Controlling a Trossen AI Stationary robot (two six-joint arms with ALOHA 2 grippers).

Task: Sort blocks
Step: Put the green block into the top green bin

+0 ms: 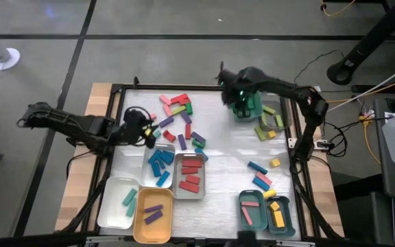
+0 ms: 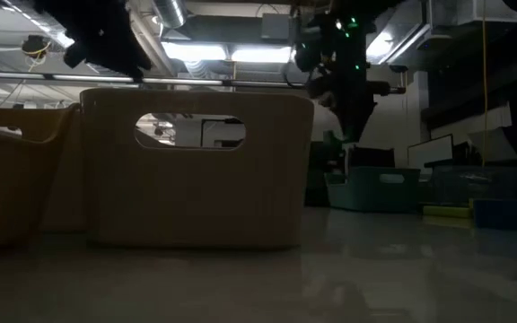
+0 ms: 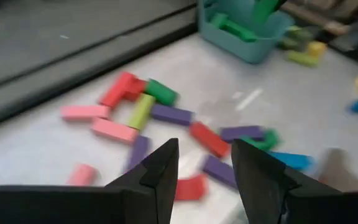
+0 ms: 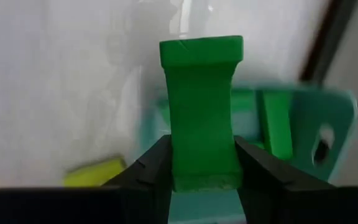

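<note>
Hanging over the far right part of the table, the right gripper (image 4: 201, 165) has its two dark fingers clamped on the sides of a green bar-shaped block (image 4: 201, 112), which stands up between them. It is above a small teal plastic bin (image 1: 247, 108) that already has green pieces in it. Lime and yellow blocks (image 1: 269, 125) lie just beside that bin.

Over on the left, the left gripper (image 3: 205, 168) is above the white table cover (image 1: 228, 151), its fingers apart with nothing between them. Ahead of it lies a loose scatter of red, pink, purple, lime and green blocks (image 3: 166, 118).

Near the front edge sit the sorting trays: a white tray (image 1: 113, 206) with two teal pieces, an orange tray (image 1: 152, 223) with purple ones, a grey tray (image 1: 190, 194) of red blocks, one filled with blue blocks (image 1: 160, 165), and two teal trays (image 1: 266, 213) holding pink and yellow.
</note>
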